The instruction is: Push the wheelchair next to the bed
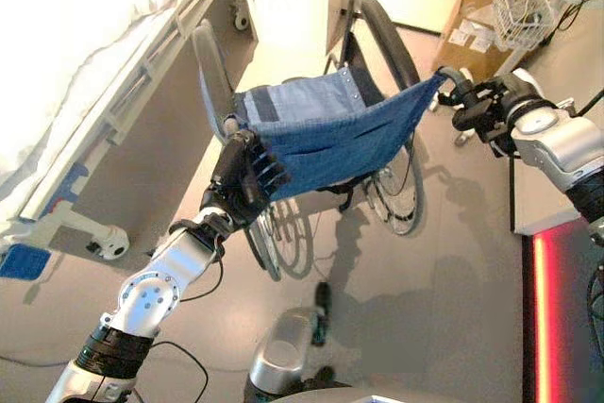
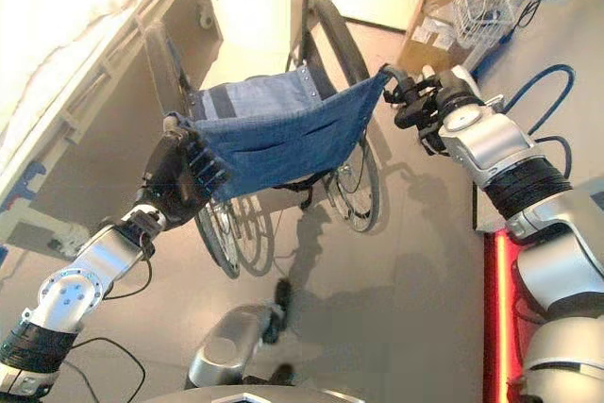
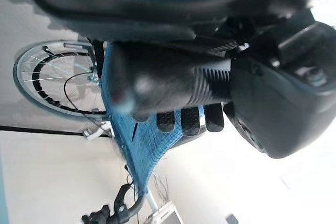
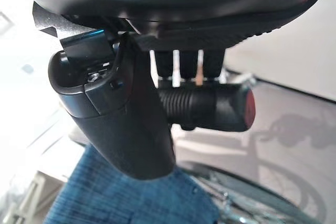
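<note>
While both hands grip its 2 push handles, left hand [image 1: 247, 176] and right hand [image 1: 477, 106] (fingers curled), the wheelchair [image 1: 326, 129] stands beside the bed [image 1: 104, 110].

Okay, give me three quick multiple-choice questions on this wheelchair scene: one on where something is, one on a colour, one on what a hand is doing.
1. The bed lies where from the wheelchair?
A. the robot's left
B. the robot's right
C. behind the robot

2. The wheelchair's backrest cloth is:
A. red
B. blue
C. green

3. The right hand is:
A. open above the seat
B. flat on a wheel
C. curled round a push handle

Answers: 1 A, the bed runs along the head views' left side. 2 B, blue denim-like cloth. 3 C, fingers wrap the ribbed grip in the right wrist view.
</note>
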Controlling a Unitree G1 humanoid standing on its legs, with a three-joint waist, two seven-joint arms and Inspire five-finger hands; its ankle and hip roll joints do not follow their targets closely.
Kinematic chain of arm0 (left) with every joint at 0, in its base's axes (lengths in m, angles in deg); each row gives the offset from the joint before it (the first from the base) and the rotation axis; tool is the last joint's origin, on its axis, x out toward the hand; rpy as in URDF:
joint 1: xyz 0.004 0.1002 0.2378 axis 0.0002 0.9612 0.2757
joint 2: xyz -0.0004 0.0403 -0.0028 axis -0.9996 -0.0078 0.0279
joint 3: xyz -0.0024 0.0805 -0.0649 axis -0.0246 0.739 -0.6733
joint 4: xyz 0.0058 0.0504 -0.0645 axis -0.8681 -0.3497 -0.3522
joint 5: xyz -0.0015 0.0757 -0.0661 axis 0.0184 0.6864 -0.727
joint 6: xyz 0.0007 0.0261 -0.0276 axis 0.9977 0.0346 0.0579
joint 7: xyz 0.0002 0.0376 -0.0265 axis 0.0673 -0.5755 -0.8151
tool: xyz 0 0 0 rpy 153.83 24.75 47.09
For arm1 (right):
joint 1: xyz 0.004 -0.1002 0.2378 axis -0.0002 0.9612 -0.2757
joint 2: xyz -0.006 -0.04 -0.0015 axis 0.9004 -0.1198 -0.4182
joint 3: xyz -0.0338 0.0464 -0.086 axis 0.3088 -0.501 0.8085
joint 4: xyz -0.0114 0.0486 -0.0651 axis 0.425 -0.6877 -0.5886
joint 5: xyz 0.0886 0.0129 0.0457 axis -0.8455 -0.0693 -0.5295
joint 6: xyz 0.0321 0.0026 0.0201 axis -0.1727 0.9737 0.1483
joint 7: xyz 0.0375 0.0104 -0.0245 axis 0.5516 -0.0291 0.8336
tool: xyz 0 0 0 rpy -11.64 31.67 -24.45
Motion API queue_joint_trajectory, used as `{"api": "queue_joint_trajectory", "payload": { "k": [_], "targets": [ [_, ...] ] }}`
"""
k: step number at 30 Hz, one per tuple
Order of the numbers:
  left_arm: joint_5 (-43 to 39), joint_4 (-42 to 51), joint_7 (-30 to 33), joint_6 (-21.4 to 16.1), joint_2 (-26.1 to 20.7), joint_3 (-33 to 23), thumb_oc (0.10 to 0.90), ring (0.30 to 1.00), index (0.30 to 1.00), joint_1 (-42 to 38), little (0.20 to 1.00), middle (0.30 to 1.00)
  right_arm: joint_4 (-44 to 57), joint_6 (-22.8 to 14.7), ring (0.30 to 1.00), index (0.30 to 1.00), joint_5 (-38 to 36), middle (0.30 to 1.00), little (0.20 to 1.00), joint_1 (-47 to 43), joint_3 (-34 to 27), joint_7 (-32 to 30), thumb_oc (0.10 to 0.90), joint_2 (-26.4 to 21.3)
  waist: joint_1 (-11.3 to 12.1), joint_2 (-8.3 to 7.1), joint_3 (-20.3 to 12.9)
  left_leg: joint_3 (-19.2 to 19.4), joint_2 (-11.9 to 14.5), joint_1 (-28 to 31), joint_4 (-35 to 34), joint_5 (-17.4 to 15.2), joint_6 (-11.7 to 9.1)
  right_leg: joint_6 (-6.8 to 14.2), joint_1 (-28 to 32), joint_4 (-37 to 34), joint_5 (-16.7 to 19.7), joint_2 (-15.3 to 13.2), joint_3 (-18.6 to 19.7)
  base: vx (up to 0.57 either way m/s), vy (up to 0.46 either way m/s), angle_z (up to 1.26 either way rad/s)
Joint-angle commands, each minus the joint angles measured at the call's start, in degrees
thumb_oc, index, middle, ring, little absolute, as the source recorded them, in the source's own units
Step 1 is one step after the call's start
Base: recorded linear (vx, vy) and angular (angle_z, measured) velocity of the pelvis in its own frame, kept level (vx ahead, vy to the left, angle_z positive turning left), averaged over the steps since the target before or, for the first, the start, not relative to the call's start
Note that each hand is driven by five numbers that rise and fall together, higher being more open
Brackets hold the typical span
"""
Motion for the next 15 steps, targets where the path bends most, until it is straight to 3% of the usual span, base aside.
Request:
{"api": "queue_joint_trajectory", "payload": {
  "k": [1, 3, 4, 8, 9, 11, 12, 13, 15],
  "targets": [
    [3.59, 8.04, -5.95, -5.34, -0.56, -4.80, 0.400, 0.300, 0.300, -7.18, 0.300, 0.300, 7.29, -9.44, 0.300, 0.300, -2.66, 0.300, 0.300, -6.54, -0.26, 4.71, 0.400, 14.93, 5.27, -0.63, -9.68, -2.08, -1.62, -1.01, 2.38, -4.53, -9.14, 0.18, -8.56, 7.39, 4.10, -1.27, -1.05, 0.30, -0.057, 0.54],
    [3.92, 7.24, -4.15, -4.66, -1.34, -5.18, 0.400, 0.300, 0.300, -7.66, 0.300, 0.300, 6.22, -9.55, 0.300, 0.300, -2.46, 0.300, 0.300, -6.50, -0.71, 4.80, 0.400, 15.22, 5.77, -1.56, -9.78, -2.49, -2.28, 0.21, 2.30, -6.22, -7.51, 2.06, -9.04, 11.94, 5.10, -1.86, -1.80, 0.28, -0.040, 0.21],
    [4.44, 6.00, -4.39, -4.77, -2.41, -5.64, 0.400, 0.300, 0.300, -8.27, 0.300, 0.300, 5.52, -9.92, 0.300, 0.300, -2.41, 0.300, 0.300, -6.27, -1.05, 4.77, 0.400, 14.81, 5.95, -1.96, -9.72, -1.48, -1.98, 0.75, 1.63, -5.51, -5.84, 4.61, -10.17, 16.59, 10.47, -1.86, -1.99, 0.21, 0.012, 0.00],
    [6.23, 5.38, -6.16, -6.51, -4.63, -6.32, 0.400, 0.300, 0.300, -8.20, 0.300, 0.300, 4.03, -11.58, 0.300, 0.300, -4.63, 0.300, 0.300, -6.41, -1.45, 4.13, 0.400, 13.15, 5.84, -2.87, -9.88, -1.23, -2.82, 2.46, 0.00, -5.98, -4.52, 10.64, -11.66, 24.13, 19.64, -1.75, 0.30, 0.18, 0.024, 0.21],
    [6.76, 5.67, -5.16, -7.33, -5.97, -6.81, 0.400, 0.300, 0.300, -8.19, 0.300, 0.300, 3.34, -12.49, 0.300, 0.300, -5.59, 0.300, 0.300, -6.32, -1.89, 4.82, 0.400, 12.02, 5.48, -3.28, -10.03, -1.74, -2.85, 2.44, -0.11, -5.57, -4.70, 12.38, -12.83, 25.79, 23.28, -1.71, 3.45, 0.21, -0.034, 0.14],
    [6.85, 5.05, -3.65, -8.19, -7.70, -6.99, 0.400, 0.300, 0.300, -9.12, 0.300, 0.300, 3.14, -12.70, 0.300, 0.300, -5.57, 0.300, 0.300, -6.19, -2.21, 5.93, 0.400, 11.01, 4.89, -3.36, -10.05, -2.73, -2.48, 1.80, 0.76, -5.10, -5.76, 11.42, -12.56, 22.99, 21.43, -3.53, 5.44, 0.16, -0.082, 0.14],
    [6.71, 4.65, -2.90, -8.69, -8.77, -6.74, 0.400, 0.300, 0.300, -10.13, 0.300, 0.300, 3.17, -12.93, 0.300, 0.300, -5.35, 0.300, 0.300, -5.96, -2.25, 6.67, 0.400, 10.27, 4.44, -3.18, -10.03, -3.75, -2.19, 1.11, 1.57, -4.60, -6.75, 9.71, -11.79, 18.98, 18.04, -5.00, 6.04, 0.14, -0.132, 0.20],
    [5.95, 4.54, -1.66, -9.34, -9.79, -6.44, 0.400, 0.300, 0.300, -11.11, 0.300, 0.300, 3.60, -12.93, 0.300, 0.300, -5.23, 0.300, 0.300, -5.64, -2.20, 7.25, 0.400, 8.84, 3.78, -2.33, -10.14, -5.76, -1.48, 0.01, 2.98, -3.91, -8.36, 6.75, -11.15, 12.48, 12.39, -6.16, 6.73, 0.12, -0.143, 0.30],
    [4.83, 4.33, -0.58, -10.53, -11.07, -5.76, 0.400, 0.300, 0.300, -12.45, 0.300, 0.300, 4.35, -12.96, 0.300, 0.300, -5.40, 0.300, 0.300, -5.08, -2.03, 7.79, 0.400, 6.34, 2.63, -1.06, -10.07, -9.06, -0.96, -1.46, 5.43, -3.09, -9.95, 4.62, -11.07, 6.08, 9.54, -7.33, 8.16, 0.08, -0.108, 0.39]
  ]
}}
